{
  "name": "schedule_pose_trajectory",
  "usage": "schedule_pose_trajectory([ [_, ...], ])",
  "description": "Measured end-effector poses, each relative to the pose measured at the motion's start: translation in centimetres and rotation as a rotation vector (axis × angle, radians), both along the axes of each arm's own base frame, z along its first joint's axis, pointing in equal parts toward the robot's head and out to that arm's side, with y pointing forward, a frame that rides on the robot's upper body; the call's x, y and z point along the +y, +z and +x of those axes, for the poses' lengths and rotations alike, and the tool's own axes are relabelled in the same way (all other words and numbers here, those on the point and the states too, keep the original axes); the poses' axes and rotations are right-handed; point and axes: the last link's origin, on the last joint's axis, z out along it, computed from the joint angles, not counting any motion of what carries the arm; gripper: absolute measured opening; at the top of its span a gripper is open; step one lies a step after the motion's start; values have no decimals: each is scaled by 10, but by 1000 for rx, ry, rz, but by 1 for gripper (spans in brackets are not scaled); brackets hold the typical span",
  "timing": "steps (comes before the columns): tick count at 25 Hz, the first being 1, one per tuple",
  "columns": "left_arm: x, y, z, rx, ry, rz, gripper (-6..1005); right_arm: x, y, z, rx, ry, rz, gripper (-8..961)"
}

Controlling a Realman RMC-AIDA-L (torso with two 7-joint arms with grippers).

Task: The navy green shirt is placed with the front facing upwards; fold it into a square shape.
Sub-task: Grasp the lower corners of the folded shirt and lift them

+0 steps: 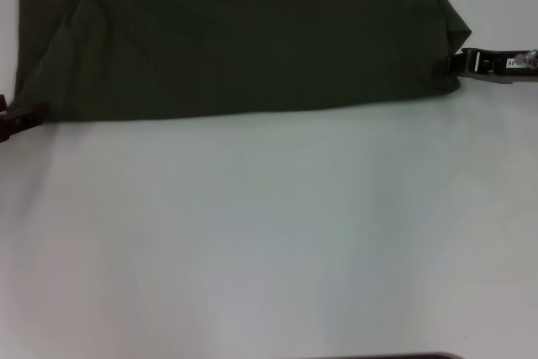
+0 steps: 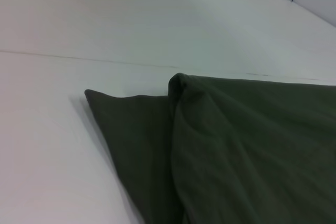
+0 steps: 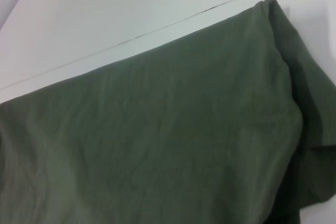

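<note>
Your left gripper (image 1: 18, 117) sits at the folded navy green shirt (image 1: 252, 39)'s near-left corner and your right gripper (image 1: 471, 63) at its right edge, grip unreadable on both, so uneven pulling could skew the 2 layers.

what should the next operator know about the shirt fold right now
Left gripper: at the shirt's near left corner, low on the table.
Right gripper: at the shirt's right edge, close to the near right corner.
Whether either gripper holds cloth cannot be made out.
Shirt: at the far side of the table, lying as a wide band with plain cloth on top and no print showing. An under layer sticks out at both ends.
Done: it looks folded once lengthwise.
Left: fold the ends in toward the middle to get a square, then smooth it.
</note>
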Motion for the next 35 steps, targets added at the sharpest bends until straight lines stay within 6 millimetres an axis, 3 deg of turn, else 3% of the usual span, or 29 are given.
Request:
schedule_pose_trajectory([
  [35,7,-5,6,11,-26,-37,857,1,2,0,4,-2,7,12],
])
